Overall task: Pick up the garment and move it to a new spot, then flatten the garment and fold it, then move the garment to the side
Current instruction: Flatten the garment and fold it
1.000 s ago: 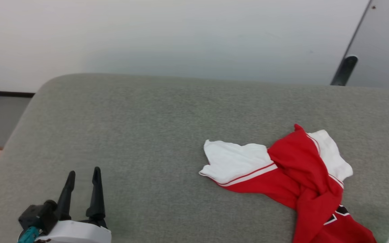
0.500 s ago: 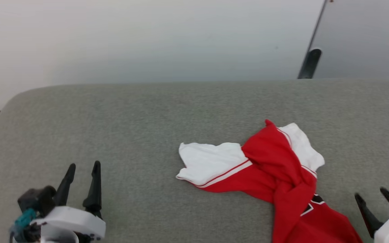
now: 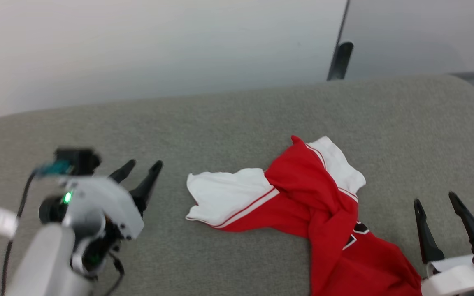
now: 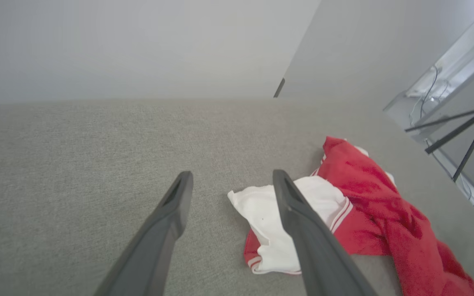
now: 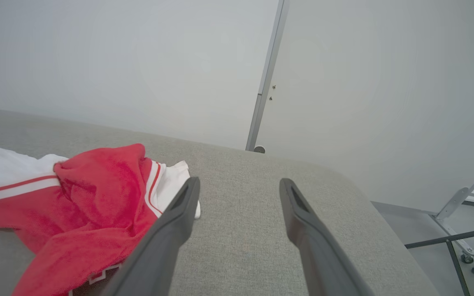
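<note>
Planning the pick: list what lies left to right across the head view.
First the left gripper, dark fingers open → red jersey garment with white sleeves, crumpled on the grey fabric surface → right gripper, open.

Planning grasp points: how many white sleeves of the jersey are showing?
2. The spread sleeve lies at the garment's left end, near the open left gripper; the far sleeve peeks from behind the twisted red body.

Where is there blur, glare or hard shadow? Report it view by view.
Head view: the dark two-fingered left gripper is motion-blurred; the red jersey T-shirt with white sleeves is sharp. Left wrist view: soft even light, no glare. Right wrist view: the same.
</note>
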